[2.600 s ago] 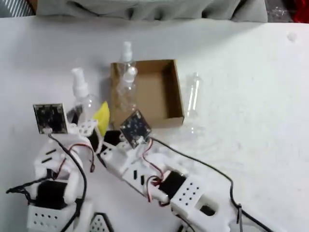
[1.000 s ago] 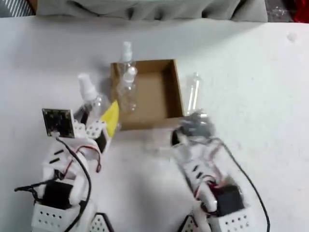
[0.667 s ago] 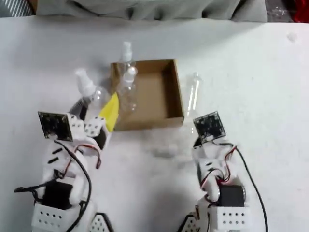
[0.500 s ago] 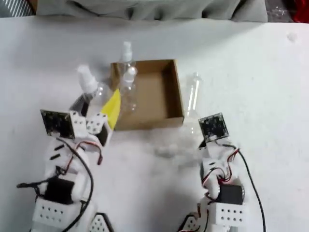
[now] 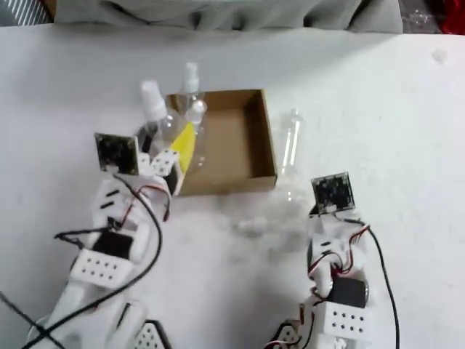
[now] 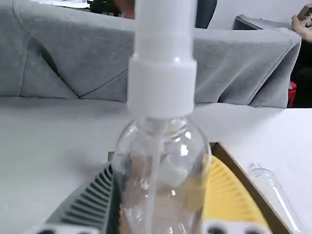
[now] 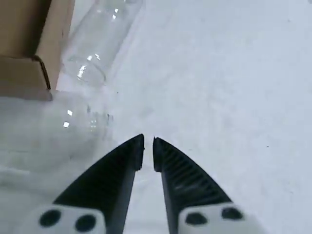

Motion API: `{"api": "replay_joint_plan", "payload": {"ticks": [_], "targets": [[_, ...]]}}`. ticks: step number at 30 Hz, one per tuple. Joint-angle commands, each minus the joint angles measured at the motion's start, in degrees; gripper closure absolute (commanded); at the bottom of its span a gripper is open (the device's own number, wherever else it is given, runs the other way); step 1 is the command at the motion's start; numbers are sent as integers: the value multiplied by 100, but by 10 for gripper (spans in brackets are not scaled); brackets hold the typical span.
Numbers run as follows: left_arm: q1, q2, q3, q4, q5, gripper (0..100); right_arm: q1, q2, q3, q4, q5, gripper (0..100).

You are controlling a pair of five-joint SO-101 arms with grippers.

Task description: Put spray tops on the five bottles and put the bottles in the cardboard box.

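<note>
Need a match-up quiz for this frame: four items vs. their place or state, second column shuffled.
1 spray-topped bottle
2 topless bottle
3 right gripper
4 cardboard box

A shut, holding nothing
B lying beside the box
C brown, open on top
D clamped in the left gripper

Pairs: 1-D, 2-B, 3-A, 4-C

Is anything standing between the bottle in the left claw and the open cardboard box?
The held bottle in the left claw is beside the cardboard box; two capped bottles stand just inside its near wall.
</note>
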Motion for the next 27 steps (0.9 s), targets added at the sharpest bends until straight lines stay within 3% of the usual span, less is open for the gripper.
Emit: {"api": "replay_joint_plan", "payload": {"ticks": [1,14,27], "targets": [[22,374,-9,-387,-62,980,4,-40,9,-127,53,984],[22,1323,448,-1758,-62,980,-57,-40,9,-127,53,984],[57,2114,484,-2426,-70,980,-57,-40,9,-101,53,984]]}}
